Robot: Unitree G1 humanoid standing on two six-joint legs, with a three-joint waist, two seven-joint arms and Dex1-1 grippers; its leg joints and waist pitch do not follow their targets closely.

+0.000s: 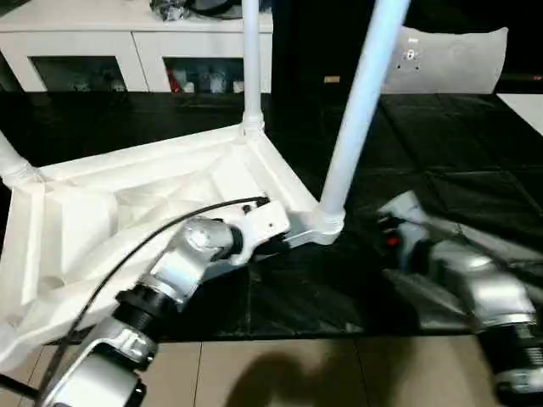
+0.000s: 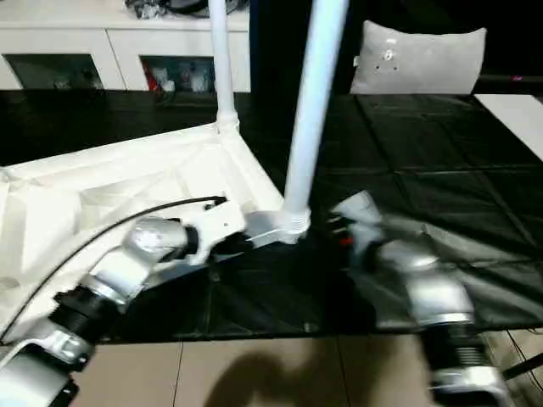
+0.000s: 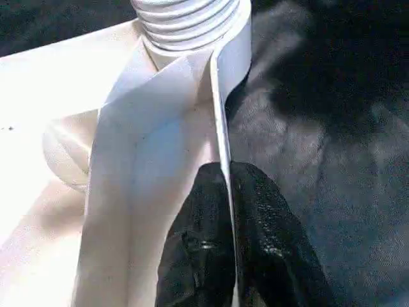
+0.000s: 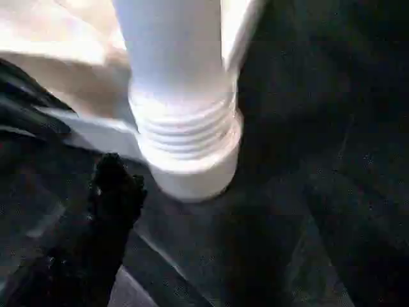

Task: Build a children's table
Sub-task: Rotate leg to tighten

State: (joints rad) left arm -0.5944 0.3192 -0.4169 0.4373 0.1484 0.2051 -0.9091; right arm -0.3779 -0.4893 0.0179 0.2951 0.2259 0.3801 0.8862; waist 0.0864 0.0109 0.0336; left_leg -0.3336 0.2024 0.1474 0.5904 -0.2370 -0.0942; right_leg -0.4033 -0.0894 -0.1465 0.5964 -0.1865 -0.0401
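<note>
1. Black left gripper [image 3: 223,211] pinches the tabletop [image 1: 127,203] rim, thin and stiff, just below a corner socket.
2. Right gripper [image 4: 108,192] is spread open beside the screwed-in leg [image 1: 361,110].
3. It looks light, smooth, maybe slippery; the rim seems best to grip.

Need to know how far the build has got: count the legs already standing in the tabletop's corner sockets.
3. One leg at the near corner by the left gripper, one leg at the far corner, one at the picture's left edge. A fourth may be hidden.
</note>
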